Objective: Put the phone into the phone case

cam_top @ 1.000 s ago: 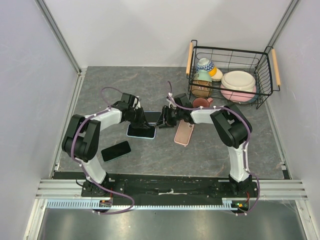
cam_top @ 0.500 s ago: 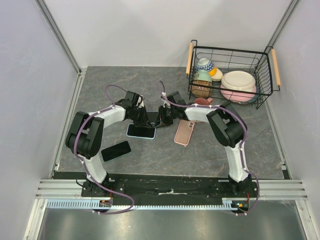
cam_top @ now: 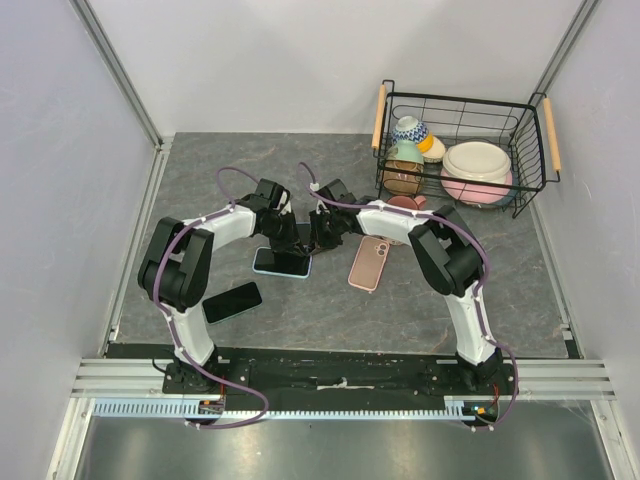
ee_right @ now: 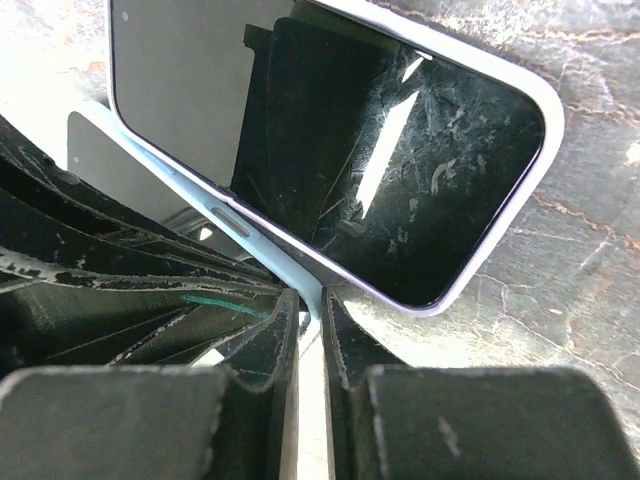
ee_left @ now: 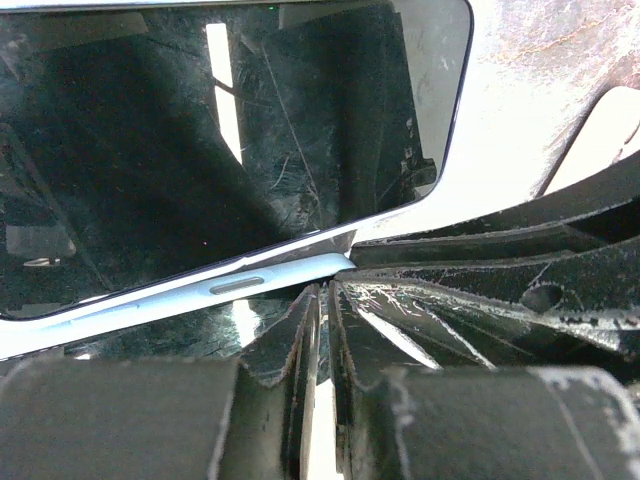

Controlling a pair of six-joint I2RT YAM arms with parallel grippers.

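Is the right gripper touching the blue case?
Touching. In the right wrist view, the rim of the blue case runs in between the fingers of the right gripper, which pinch it.

Tabletop from above, with both arms meeting at its middle.
The phone (ee_left: 200, 130) lay just behind the phone case (cam_top: 282, 262), its edge against the case; the left gripper (cam_top: 291, 238) came at them from the left, the right gripper (cam_top: 316, 238) from the right; a second phone (cam_top: 368, 264) lay right of the case; a third (cam_top: 232, 301) lay front left; a wire basket (cam_top: 460, 99) holding bowls (cam_top: 476, 160) stood rear right on the table (cam_top: 300, 170).
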